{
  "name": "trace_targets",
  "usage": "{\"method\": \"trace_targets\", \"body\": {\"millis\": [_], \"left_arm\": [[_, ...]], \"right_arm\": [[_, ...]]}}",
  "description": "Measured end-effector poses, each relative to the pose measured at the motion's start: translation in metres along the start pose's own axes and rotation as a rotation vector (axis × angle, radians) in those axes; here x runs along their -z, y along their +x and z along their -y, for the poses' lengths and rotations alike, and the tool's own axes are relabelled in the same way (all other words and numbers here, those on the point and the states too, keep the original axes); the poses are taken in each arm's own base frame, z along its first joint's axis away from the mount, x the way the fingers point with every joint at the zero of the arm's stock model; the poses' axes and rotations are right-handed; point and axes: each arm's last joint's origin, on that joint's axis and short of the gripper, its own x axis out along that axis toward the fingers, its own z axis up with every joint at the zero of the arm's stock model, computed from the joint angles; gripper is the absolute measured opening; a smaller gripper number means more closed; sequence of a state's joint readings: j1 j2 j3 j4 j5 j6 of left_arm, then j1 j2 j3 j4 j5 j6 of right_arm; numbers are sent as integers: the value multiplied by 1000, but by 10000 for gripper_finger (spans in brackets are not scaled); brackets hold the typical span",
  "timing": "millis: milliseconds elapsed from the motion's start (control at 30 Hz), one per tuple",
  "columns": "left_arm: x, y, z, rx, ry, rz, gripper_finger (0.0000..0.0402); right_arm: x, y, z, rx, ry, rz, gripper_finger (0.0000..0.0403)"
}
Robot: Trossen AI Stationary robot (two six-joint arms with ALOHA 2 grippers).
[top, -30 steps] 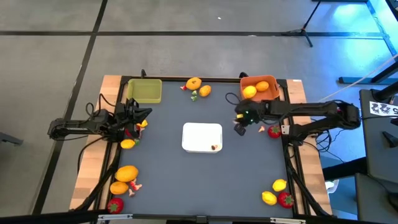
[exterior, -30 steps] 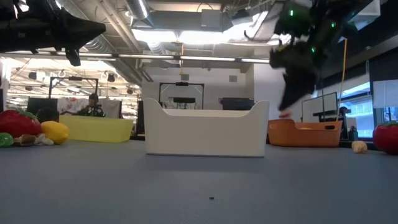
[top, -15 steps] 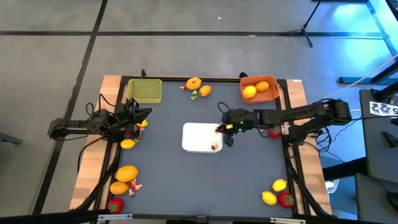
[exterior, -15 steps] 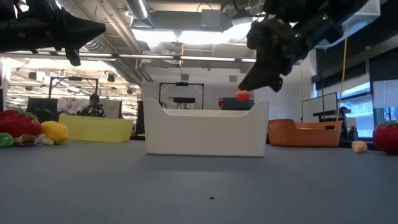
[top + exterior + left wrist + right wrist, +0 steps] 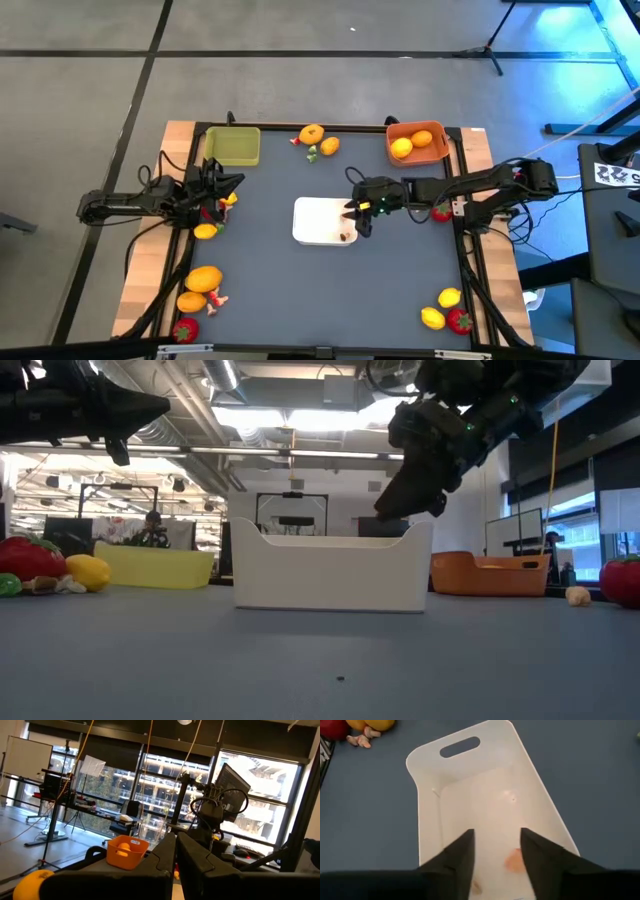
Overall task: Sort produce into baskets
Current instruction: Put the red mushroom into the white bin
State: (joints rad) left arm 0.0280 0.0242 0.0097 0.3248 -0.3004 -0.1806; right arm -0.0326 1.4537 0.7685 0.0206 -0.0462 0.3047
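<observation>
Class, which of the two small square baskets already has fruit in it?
The orange square basket holds two citrus pieces; the yellow-green square basket shows none.

white tray (image 5: pixel 318 222), small scraps (image 5: pixel 514 861) inside

Inside the flat white rectangular plastic tray (image 5: pixel 490 820), a pale orange scrap (image 5: pixel 514 861) is partly hidden behind a dark finger (image 5: pixel 546 860) of the right gripper (image 5: pixel 496 851); its kind cannot be told. The tray's near end is cut off.
</observation>
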Motion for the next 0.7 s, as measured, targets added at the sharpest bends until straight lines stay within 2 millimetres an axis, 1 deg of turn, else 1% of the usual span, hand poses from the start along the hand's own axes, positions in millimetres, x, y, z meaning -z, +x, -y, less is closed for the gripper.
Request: {"method": "trace_targets", "body": {"millis": [100,233,400,600,700], "left_arm": [[0,0,0,0,0,0,13],[0,0,0,0,-1,0,13],[0,0,0,0,-1,0,13],[0,0,0,0,-1,-1,13],[0,0,0,0,0,-1,13]], "right_arm": [[0,-6,0,2,-32,-42,199],[-8,-27,-4,39,-40,-121,222],[-7,-56,-4,110,-17,-234,222],[9,-88,2,233,26,-390,212],[17,-98,5,303,47,-468,209]]}}
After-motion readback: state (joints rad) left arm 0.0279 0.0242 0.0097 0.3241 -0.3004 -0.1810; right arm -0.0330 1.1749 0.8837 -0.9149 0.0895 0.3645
